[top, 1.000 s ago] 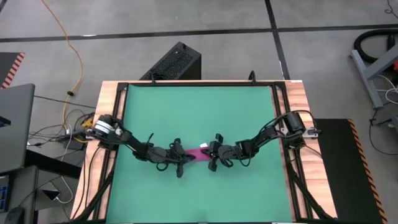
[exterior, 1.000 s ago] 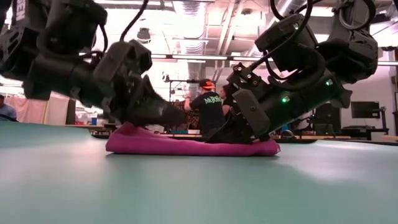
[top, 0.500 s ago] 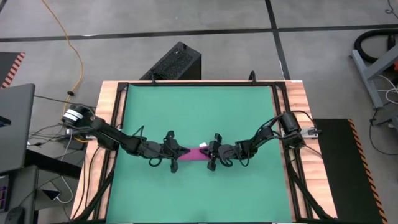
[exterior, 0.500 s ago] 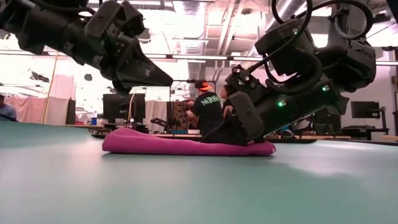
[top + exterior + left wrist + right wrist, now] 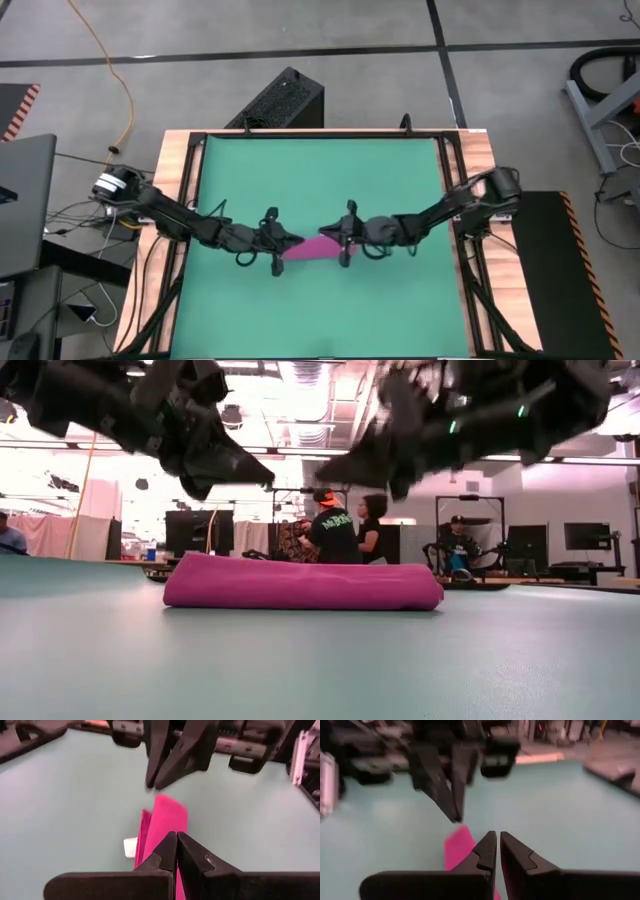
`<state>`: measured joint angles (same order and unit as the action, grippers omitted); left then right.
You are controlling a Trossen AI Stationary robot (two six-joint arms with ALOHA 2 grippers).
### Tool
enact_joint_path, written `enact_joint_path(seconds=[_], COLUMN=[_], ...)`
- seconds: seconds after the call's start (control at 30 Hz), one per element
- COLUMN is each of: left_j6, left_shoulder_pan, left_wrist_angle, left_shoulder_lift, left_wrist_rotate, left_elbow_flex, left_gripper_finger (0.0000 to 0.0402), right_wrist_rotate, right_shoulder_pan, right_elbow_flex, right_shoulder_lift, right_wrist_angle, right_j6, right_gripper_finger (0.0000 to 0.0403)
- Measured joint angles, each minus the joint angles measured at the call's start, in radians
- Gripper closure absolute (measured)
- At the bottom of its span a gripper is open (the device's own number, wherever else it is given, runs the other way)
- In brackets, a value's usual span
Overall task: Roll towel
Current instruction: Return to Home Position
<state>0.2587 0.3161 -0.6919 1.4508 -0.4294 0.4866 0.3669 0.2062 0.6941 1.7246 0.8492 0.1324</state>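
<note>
Rolled magenta-purple soft cloth towel [image 5: 300,582] on green-matted table [image 5: 400,180] | left hand [image 5: 262,465], right hand [image 5: 332,466] above it, left shut, right slightly open, empty | step: homing | next: arms retract clear

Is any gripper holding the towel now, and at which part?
Nothing is held. The left gripper and the right gripper are both empty, the left shut and the right slightly open, above the rolled towel, which lies free on the mat.

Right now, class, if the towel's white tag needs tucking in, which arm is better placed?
Left, probably. The left wrist view shows the tag beside the towel, close to the shut left gripper; the right gripper, slightly open, hangs over the far end.
</note>
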Motion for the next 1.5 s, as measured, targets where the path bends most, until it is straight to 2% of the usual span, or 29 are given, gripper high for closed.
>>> enact_joint_path(seconds=[0.27,0.4,0.53,0.7,0.83,0.93,1.07,1.17,1.3,1.5], left_j6=[-0.062,-0.102,-0.147,-0.198,-0.203,-0.194,-0.186,-0.186,-0.156,-0.106], left_shoulder_pan=[0.018,0.049,0.068,0.077,0.076,0.077,0.076,0.077,0.076,0.076], left_wrist_angle=[0.05,0.178,0.321,0.461,0.585,0.684,0.761,0.764,0.742,0.704], left_shoulder_lift=[-0.203,-0.367,-0.568,-0.772,-0.88,-0.94,-1.027,-1.105,-1.224,-1.396], left_wrist_rotate=[0.023,0.006,-0.099,-0.202,-0.295,-0.354,-0.376,-0.377,-0.395,-0.398], left_elbow_flex=[0.0,0.001,0.001,0.001,0.0,0.0,-0.001,-0.049,-0.172,-0.33], left_gripper_finger=[0.0401,0.0401,0.0401,0.0401,0.0401,0.0402,0.0401,0.0402,0.0401,0.0401], right_wrist_rotate=[-0.059,-0.049,0.039,0.174,0.224,0.272,0.32,0.333,0.361,0.413], right_shoulder_pan=[0.013,0.051,0.091,0.137,0.176,0.206,0.237,0.255,0.28,0.306], right_elbow_flex=[-0.064,-0.147,-0.243,-0.315,-0.338,-0.375,-0.439,-0.496,-0.579,-0.664], right_shoulder_lift=[-0.277,-0.473,-0.715,-0.981,-1.142,-1.236,-1.367,-1.462,-1.574,-1.688], right_wrist_angle=[-0.075,-0.093,-0.145,-0.316,-0.435,-0.457,-0.456,-0.46,-0.456,-0.458], right_j6=[-0.078,-0.124,-0.164,-0.186,-0.211,-0.246,-0.28,-0.283,-0.272,-0.265], right_gripper_finger=[0.0356,0.0356,0.0356,0.0356,0.0356,0.0356,0.0356,0.0356,0.0356,0.0356])
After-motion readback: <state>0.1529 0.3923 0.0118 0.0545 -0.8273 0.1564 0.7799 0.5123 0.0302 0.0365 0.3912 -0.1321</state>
